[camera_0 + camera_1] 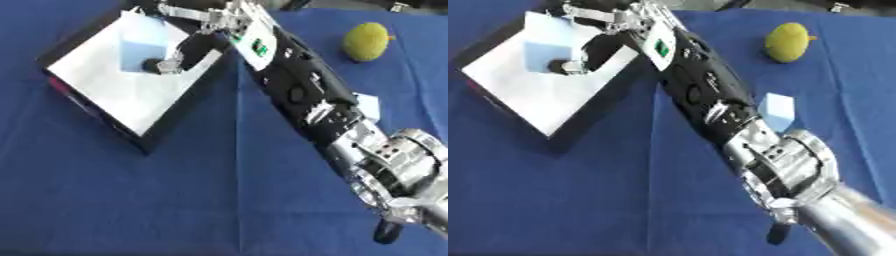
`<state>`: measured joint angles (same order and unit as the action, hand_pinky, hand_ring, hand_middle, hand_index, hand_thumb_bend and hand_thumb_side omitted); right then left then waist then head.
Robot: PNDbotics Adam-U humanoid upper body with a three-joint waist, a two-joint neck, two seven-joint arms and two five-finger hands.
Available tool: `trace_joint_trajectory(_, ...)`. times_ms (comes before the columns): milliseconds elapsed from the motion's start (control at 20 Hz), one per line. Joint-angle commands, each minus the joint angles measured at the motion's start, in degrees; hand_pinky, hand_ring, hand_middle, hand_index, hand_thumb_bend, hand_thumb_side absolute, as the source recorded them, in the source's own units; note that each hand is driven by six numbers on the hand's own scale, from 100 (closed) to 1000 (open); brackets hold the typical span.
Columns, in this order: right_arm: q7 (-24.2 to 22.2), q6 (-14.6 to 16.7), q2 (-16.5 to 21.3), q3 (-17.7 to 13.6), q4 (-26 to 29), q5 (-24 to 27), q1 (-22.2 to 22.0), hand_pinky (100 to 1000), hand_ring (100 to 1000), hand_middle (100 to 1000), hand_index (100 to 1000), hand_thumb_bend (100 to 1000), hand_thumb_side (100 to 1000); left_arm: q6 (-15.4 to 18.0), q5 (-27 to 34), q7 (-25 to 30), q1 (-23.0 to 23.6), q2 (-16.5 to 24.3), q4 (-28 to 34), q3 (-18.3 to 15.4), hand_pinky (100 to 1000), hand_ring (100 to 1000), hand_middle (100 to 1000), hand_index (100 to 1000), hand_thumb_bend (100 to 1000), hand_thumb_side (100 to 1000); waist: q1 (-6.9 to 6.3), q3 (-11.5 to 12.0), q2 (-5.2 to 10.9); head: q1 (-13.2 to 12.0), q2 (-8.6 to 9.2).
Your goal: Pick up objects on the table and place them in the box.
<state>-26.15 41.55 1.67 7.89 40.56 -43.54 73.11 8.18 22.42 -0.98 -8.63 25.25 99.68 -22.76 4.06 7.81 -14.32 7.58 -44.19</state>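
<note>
Blue cloth (175, 200) covers the worktop. Right arm (306, 95) runs diagonally from lower right up to the box (122, 100) at upper left: black walls, white floor. Right hand (188, 52) is over the box interior, fingers curled down beside a pale blue cube (143, 44) that it holds above the white floor. Fingertip looks to be touching the cube's near face; the cube is off the floor, so the hand is holding it. Second pale blue cube (777, 110) lies on the cloth just beside the forearm on its right side, mostly hidden in the left eye view. Yellow-green bumpy fruit (365, 41), lemon-like, sits on the cloth at upper right, well apart from the box. Left hand doesn't show.
</note>
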Motion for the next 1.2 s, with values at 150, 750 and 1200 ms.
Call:
trace_joint_trajectory(150, -2.30, 6.67, -0.08, -1.56, -0.66, -5.48, 1.14, 1000, 926, 770, 919, 413, 472, -0.11, 0.15, -0.76, -0.49, 1.84, 1.47, -0.36, 569, 814, 762, 698, 100, 646, 0.29, 0.13, 0.05, 0.58, 0.07)
trace_joint_trajectory(750, 7.51, 4.38, -0.64, -3.29, -3.98, -12.91, 1.51, 1000, 917, 795, 948, 100, 583, -0.37, 0.11, -0.36, -0.39, 1.75, 1.35, -0.12, 571, 816, 762, 698, 100, 648, 0.20, 0.01, 0.15, 0.86, 0.07)
trace_joint_trajectory(1200, 10.11, 2.26, 2.04, -6.10, 0.01, -5.12, 5.17, 1000, 890, 771, 953, 100, 588, -0.41, -0.09, -0.22, 0.07, 1.77, 1.17, -0.13, 571, 817, 763, 697, 100, 646, 0.02, -0.54, 0.79, 1.48, 0.07)
